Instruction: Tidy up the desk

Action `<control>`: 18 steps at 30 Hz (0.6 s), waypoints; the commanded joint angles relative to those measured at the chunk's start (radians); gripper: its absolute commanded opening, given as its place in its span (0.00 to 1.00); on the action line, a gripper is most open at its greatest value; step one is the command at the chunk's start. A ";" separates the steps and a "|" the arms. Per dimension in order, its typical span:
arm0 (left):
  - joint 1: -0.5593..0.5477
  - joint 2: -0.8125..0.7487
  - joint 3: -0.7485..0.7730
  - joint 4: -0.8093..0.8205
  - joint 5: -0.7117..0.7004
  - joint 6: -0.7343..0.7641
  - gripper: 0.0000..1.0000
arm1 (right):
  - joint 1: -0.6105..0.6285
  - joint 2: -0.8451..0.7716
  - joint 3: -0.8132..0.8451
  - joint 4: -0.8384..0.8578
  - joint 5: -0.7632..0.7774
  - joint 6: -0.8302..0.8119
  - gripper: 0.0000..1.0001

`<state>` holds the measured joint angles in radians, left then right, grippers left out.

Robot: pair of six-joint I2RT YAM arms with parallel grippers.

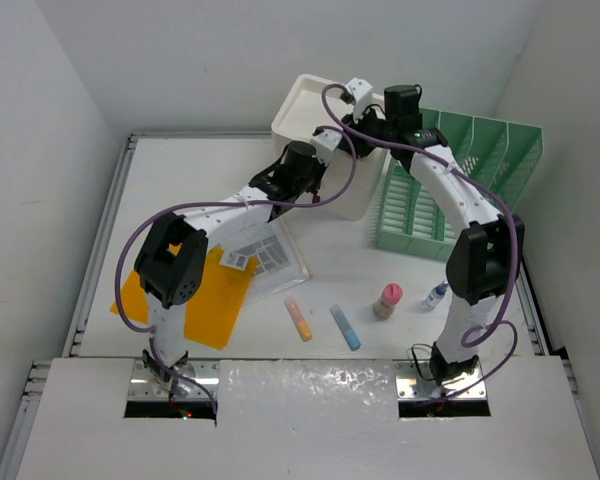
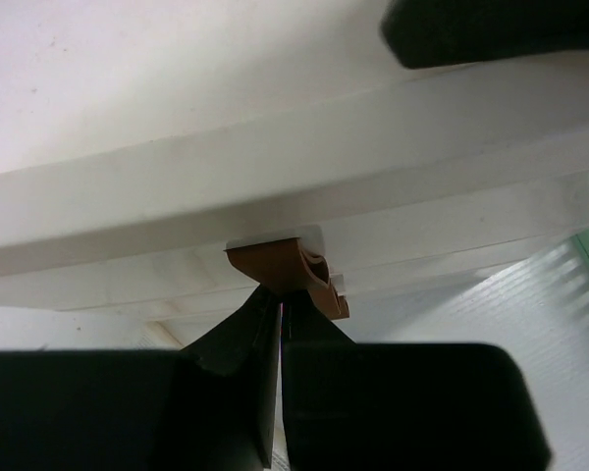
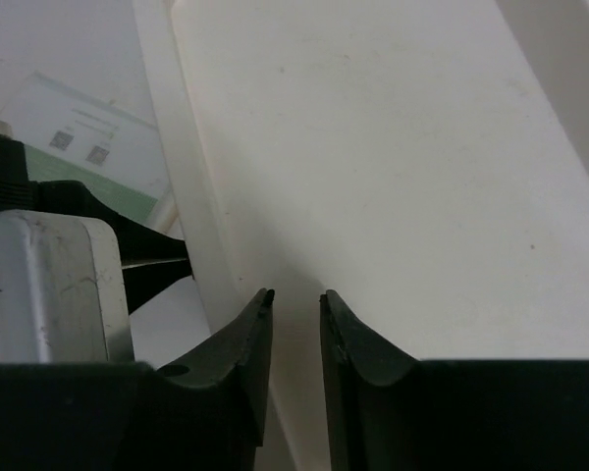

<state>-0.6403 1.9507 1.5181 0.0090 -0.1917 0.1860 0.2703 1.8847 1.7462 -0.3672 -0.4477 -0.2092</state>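
Left end effector (image 2: 280, 304): closed on the brown tab (image 2: 293, 273) of the drawer box (image 1: 310, 110), which stands at the table's (image 1: 180, 180) far side. Right end effector (image 3: 296, 299): slightly parted, empty, over the box top. Brace there; pull the tab straight.

The flat white counter (image 1: 180, 165) looks smooth and matt, and the thin rails (image 1: 101, 250) along its edges are bare metal. The white plastic drawer box (image 1: 300, 110) has a dull, faintly speckled top and a small, shiny brown tab (image 2: 293, 270) on its front, while the green slotted file rack (image 1: 480, 160) is hard plastic. The left pincer (image 2: 280, 294) and right pincer (image 3: 294, 294) have smooth, matt black plastic fingers.
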 commanded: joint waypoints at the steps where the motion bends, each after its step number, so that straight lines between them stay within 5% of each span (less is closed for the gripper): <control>1: -0.005 -0.010 0.051 0.092 -0.008 -0.008 0.00 | 0.006 -0.082 -0.031 0.017 0.030 0.108 0.27; 4: -0.004 -0.027 0.028 0.106 -0.008 -0.006 0.00 | 0.004 -0.117 -0.042 0.095 0.160 0.239 0.44; 6: -0.005 -0.041 0.016 0.121 -0.009 -0.003 0.00 | 0.006 -0.139 -0.025 0.103 0.420 0.358 0.58; 14: -0.005 -0.072 0.007 0.106 0.029 0.001 0.00 | 0.004 -0.070 0.050 -0.039 0.809 0.401 0.75; 15: -0.005 -0.061 0.020 0.086 0.040 0.004 0.07 | 0.003 -0.059 0.049 -0.044 0.849 0.406 0.75; 16: -0.005 -0.053 0.049 0.050 0.049 0.000 0.26 | 0.003 -0.056 0.042 -0.044 0.871 0.412 0.76; 18: -0.004 -0.047 0.066 0.031 0.072 -0.008 0.33 | 0.001 -0.044 0.039 -0.039 0.911 0.425 0.76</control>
<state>-0.6407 1.9446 1.5158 0.0051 -0.1669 0.1860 0.2714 1.8099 1.7626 -0.3870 0.3092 0.1677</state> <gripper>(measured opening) 0.302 0.755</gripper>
